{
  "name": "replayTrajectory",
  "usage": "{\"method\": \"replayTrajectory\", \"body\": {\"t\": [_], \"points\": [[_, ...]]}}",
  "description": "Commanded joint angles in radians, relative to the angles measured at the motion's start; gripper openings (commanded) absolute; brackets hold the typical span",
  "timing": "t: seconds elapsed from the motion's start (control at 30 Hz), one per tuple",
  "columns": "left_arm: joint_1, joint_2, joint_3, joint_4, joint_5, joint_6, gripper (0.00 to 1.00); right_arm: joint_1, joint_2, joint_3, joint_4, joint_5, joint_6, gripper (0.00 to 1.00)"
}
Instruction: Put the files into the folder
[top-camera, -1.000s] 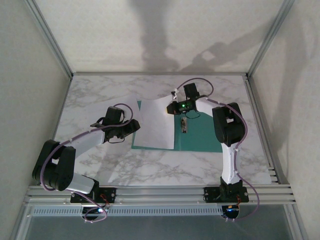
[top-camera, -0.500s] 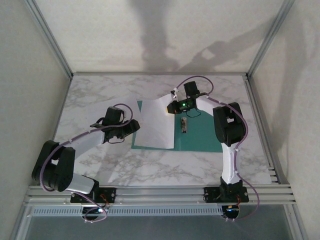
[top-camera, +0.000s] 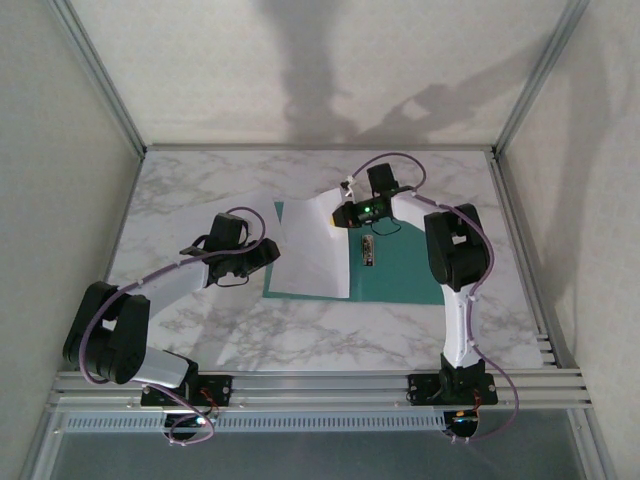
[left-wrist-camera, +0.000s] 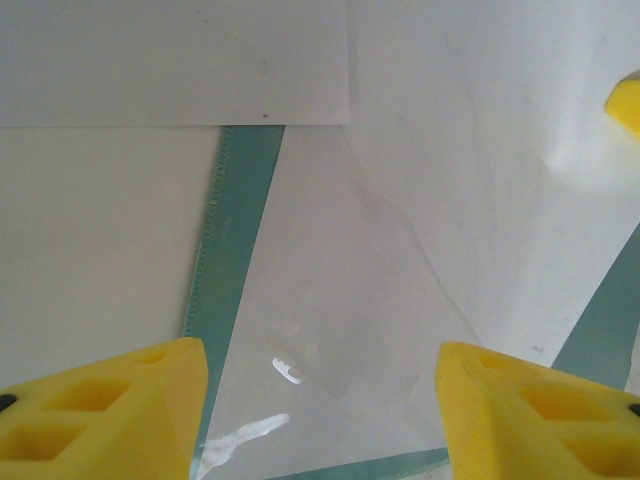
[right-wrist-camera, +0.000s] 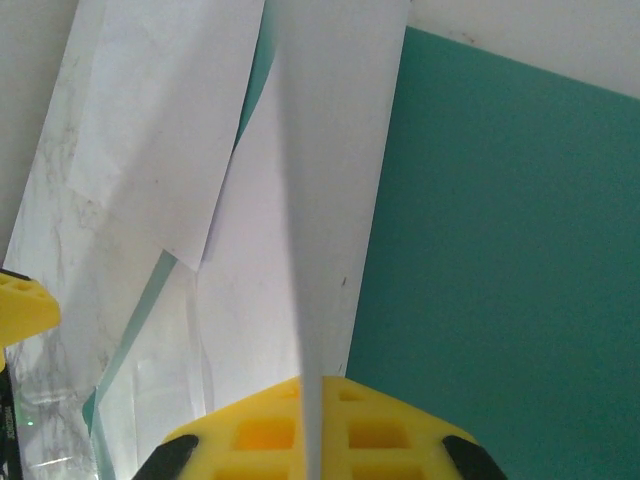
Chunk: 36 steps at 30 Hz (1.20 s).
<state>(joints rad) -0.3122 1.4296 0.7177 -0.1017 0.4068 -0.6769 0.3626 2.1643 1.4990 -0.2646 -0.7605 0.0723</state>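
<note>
Tabletop: grey-veined white marble tabletop (top-camera: 200, 190), carrying the folder and the papers.
Folder: the teal folder (top-camera: 405, 270) lies open and flat in the middle-right of the tabletop, its right leaf bare, its left leaf almost wholly under paper.
Fastener strip: a small fastener strip (top-camera: 367, 250) sits on the teal by the inner fold, just beside the papers' right edge.
Files: the white files (top-camera: 312, 250) rest over the folder's left leaf and overhang it towards the far left. In the right wrist view several sheets (right-wrist-camera: 150, 130) overlap loosely, with slivers of teal between them.
Right fingers: the yellow right fingers (right-wrist-camera: 250, 430) are pressed together on the far right edge of the files; the pinched paper runs up between them as a thin edge-on line, lifted off the teal leaf (right-wrist-camera: 500, 250).
Left fingers: the left fingers (left-wrist-camera: 110, 410) stand spread with nothing between them, low at the near left side of the papers (left-wrist-camera: 450, 150). Below them lie a narrow teal strip (left-wrist-camera: 235, 220) and a glossy, see-through layer (left-wrist-camera: 330, 330).
Arms: the left arm (top-camera: 170, 275) reaches in from the near left; the right arm (top-camera: 455, 260) bends over the folder's right leaf.
</note>
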Motion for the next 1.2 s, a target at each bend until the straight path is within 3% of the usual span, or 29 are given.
{"method": "replayTrajectory", "body": {"t": [0.0, 1.17], "points": [[0.007, -0.017, -0.014, -0.004, 0.006, 0.009, 0.62, 0.014, 0.029, 0.026, 0.022, -0.029, 0.018, 0.01], [0.016, -0.001, 0.01, -0.004, -0.003, 0.017, 0.62, 0.033, 0.04, -0.009, 0.093, -0.031, 0.081, 0.02]]}}
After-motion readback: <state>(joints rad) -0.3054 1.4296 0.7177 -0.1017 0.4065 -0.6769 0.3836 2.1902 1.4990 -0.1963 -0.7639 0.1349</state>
